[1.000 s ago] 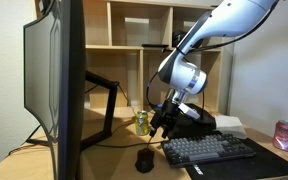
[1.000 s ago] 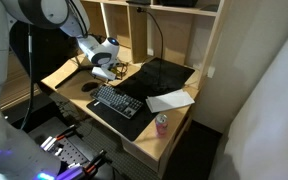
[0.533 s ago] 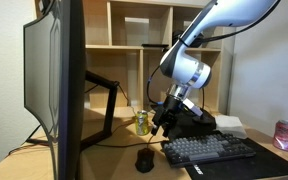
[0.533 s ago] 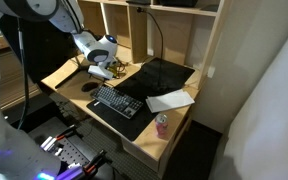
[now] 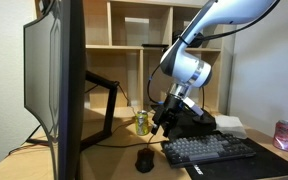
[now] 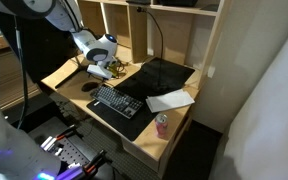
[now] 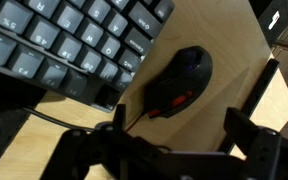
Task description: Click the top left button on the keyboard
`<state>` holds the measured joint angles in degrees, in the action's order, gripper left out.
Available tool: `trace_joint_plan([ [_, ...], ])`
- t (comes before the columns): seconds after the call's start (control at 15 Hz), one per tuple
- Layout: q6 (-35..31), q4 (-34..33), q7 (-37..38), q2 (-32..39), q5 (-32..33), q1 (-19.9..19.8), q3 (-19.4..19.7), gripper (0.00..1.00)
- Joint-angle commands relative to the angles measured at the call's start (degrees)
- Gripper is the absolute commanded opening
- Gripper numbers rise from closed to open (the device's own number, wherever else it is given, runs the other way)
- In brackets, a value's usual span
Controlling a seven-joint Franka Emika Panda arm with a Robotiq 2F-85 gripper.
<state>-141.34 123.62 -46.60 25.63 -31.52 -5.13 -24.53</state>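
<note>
Keyboard (image 5: 209,150) lies flat on the worktop (image 6: 64,72), with the mouse (image 5: 144,160) just beside its near end in both exterior views. The top left button is too small to pick out in either. The wrist view shows one keyboard (image 7: 54,45) corner next to the mouse (image 7: 179,80), but I cannot tell whether that is the button's corner.

Claw (image 5: 164,122) hangs above the worktop, off the keyboard's end and roughly over the mouse, touching nothing. In the wrist view its fingers (image 7: 252,140) stand apart with nothing between them.

Step in hand, as I judge it: approach. The claw is not yet above any key, and no press has been made.

Next move calls for:
- a sideways shift until one fingertip sits over the corner key alone;
- probably bringing the fingers together, so a single tip meets the keycap;
- a short straight descent, then a lift.

Risk: neighbouring keys are close, so a small offset would press two at once.
</note>
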Motion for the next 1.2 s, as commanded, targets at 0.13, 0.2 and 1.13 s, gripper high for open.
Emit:
trace_joint_plan([
  [0.13, 1.02, -0.18, 0.81, -0.34, -0.43, 2.00, 2.01, 1.00],
  [0.2, 1.24, -0.24, 0.67, -0.29, -0.50, 2.02, 1.99, 1.00],
  [1.13, 1.04, -0.38, 3.78, 0.14, -0.01, 3.21, 3.02, 1.00],
])
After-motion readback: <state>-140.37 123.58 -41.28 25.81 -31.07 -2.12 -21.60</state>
